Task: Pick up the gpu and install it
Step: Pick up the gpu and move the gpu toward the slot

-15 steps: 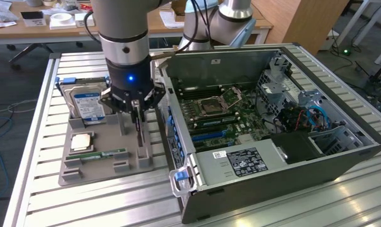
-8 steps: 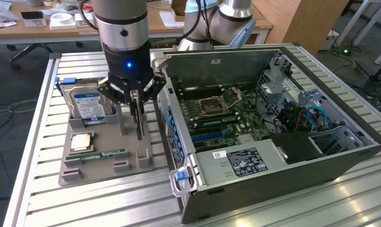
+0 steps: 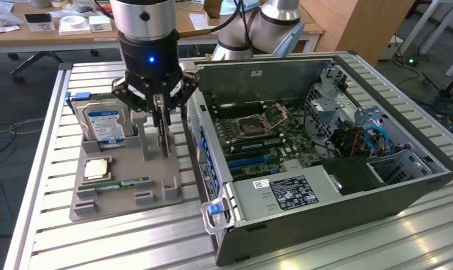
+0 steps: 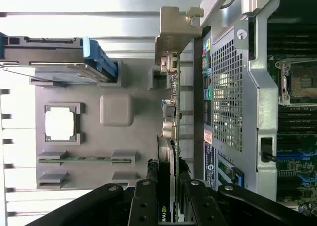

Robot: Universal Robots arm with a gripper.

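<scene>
- gpu (image 3: 165, 130) stands on edge, upright, at the exterior view's right side of the grey fixture tray (image 3: 161, 188), just beside the open PC case (image 3: 324, 208).
- In the wrist view the gpu (image 4: 171, 132) is edge-on, its silver bracket (image 4: 174, 35) at the end away from the arm.
- End effector (image 3: 164, 115) is straight above the card and clenched on its top edge, one finger on each face. The wrist view shows the end effector (image 4: 167, 167) with the board pinched between.
- Can't tell if the card's bottom edge is clear of the tray slot or seated in it.
- Progress: grasp looks made. No card is seated in the case, so the install is not done.
- Motherboard (image 3: 260, 135) is exposed and its blue expansion slots (image 3: 245, 163) look unoccupied.
- Hard drive (image 3: 107, 125), CPU (image 3: 98, 167) and memory stick (image 3: 125, 183) sit on the tray, to the exterior view's left of the card and untouched.
- Tray and case both sit on the slatted worktop (image 3: 50, 236).
</scene>
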